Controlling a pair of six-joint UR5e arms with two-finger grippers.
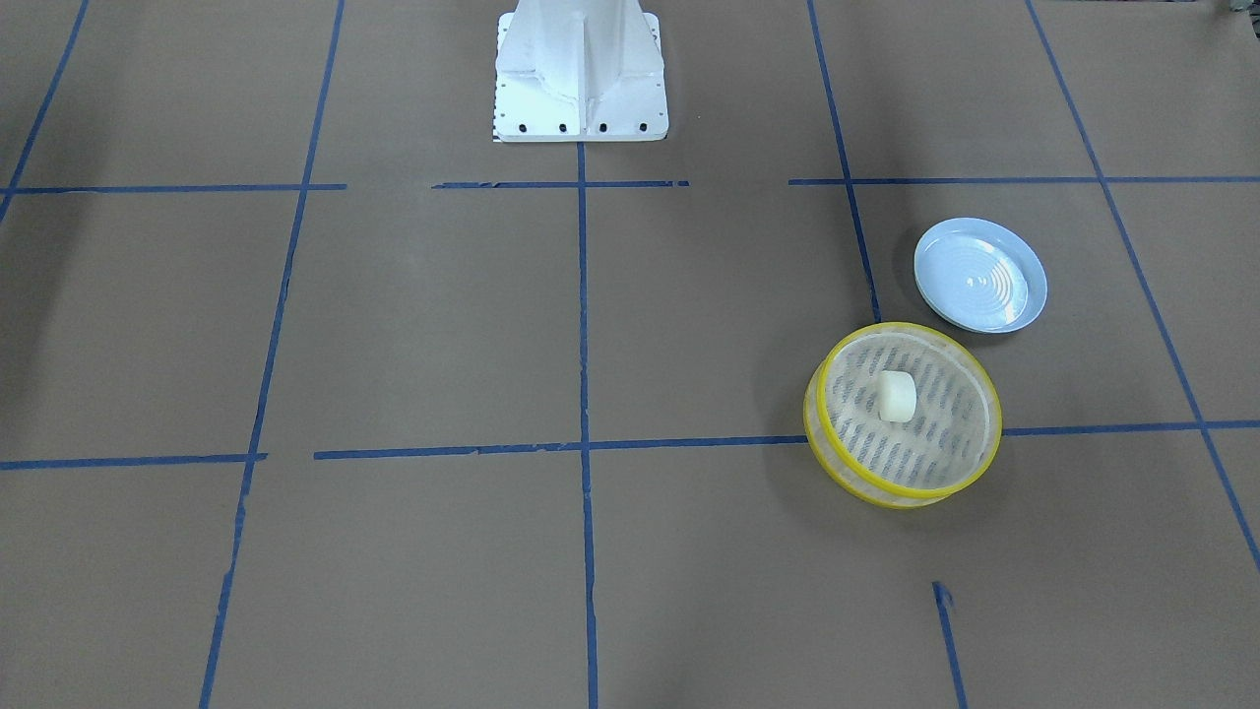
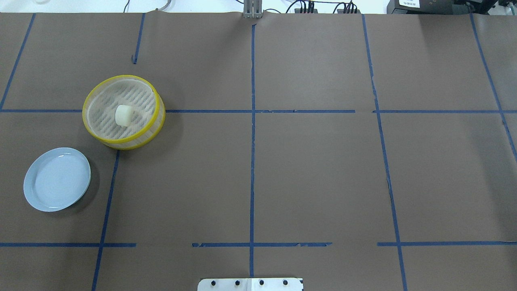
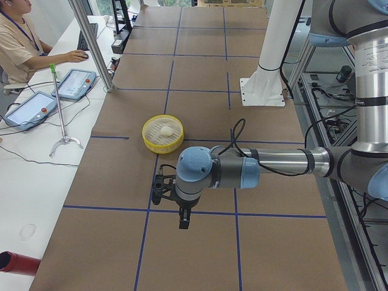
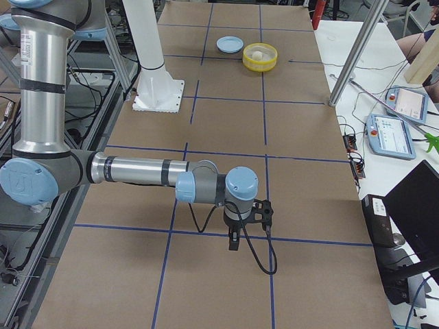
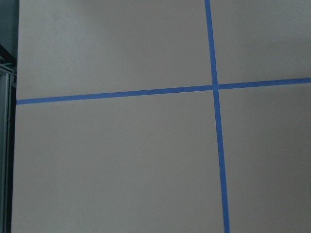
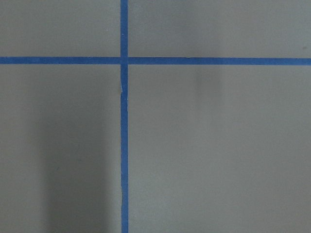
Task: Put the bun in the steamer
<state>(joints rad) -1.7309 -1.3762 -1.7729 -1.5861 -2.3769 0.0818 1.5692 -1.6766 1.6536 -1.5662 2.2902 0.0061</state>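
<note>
Well, the bun (image 2: 124, 115) sits mid-floor in the steamer (image 2: 120, 76), so I'd call it done (best move: leave it alone). Left pincer (image 3: 183, 219) and right pincer (image 4: 234, 243) hang over the table (image 2: 307, 182), well apart from it. Can't tell how open either is. Pale blue plate (image 2: 56, 180) nearby blocks nothing.

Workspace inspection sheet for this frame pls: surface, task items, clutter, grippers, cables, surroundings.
Surface: brown paper table cover with a blue tape grid, lying flat.
Job's things: bun lies on the floor of the steamer; no gripper near it.
Clutter: pale blue plate, empty, beside the steamer, not touching.
Grippers: left gripper and right gripper point down over bare paper; open or shut cannot be told.
Cables: cable loop at the right wrist; another at the left wrist.
Surroundings: operator at a side desk with pendants.
</note>
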